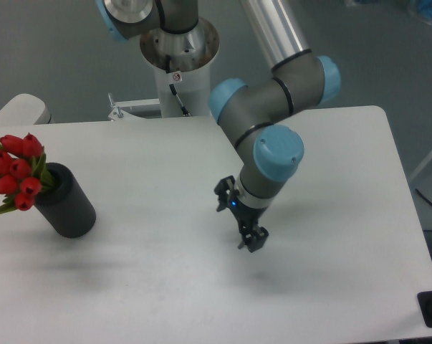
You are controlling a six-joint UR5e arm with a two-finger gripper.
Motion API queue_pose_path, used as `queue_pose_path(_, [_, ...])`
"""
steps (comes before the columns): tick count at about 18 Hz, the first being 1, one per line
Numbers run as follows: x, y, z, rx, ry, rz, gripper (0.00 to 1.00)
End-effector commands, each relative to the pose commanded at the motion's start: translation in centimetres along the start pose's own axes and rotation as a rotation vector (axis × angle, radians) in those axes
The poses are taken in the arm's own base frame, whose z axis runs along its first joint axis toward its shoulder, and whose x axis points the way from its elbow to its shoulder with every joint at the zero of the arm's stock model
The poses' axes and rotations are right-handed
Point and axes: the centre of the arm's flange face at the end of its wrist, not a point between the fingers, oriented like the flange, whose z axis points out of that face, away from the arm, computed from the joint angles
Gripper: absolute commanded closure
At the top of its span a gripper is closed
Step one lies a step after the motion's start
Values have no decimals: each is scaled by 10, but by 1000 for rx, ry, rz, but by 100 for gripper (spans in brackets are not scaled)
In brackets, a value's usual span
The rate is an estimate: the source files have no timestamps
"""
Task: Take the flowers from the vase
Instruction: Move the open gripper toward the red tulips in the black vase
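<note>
The flowers, red tulip buds with green leaves, stand in the black vase at the left edge of the white table. The buds lean out to the left over the vase's rim; the stems are hidden inside it. My gripper hangs over the middle of the table, well to the right of the vase and apart from it. Its fingers point down and to the right, spread apart, with nothing between them.
The arm's base column stands behind the table's far edge. The arm's elbow and wrist joints reach over the table's middle right. A pale rounded object sits beyond the far left corner.
</note>
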Motion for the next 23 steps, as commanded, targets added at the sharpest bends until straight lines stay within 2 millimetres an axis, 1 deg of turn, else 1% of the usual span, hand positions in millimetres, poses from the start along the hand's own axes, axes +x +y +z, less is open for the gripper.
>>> queue_pose_path(3, [20,-9,6,101,23,-8,0])
queue_pose_path(5, [37,-20,-1,179,21,-7,0])
queue_pose_path(6, [42,-23,-3,202,22,-6,0])
queue_pose_path(7, [70,-42,-9,289,22,11,0])
queue_pose_path(10, [84,-49,-17,299,15,21,0])
queue_pose_path(11, [90,-56,-22,300,11,30,0])
queue_pose_path(13, [105,-82,-26,312,18,32,0])
queue_pose_path(15, [115,-95,-35,331,11,20,0])
queue_pose_path(18, [134,-120,-34,392,34,56,0])
queue_pose_path(20, [142,-128,-28,418,54,65,0])
queue_pose_path(23, [147,-134,-23,412,77,16,0])
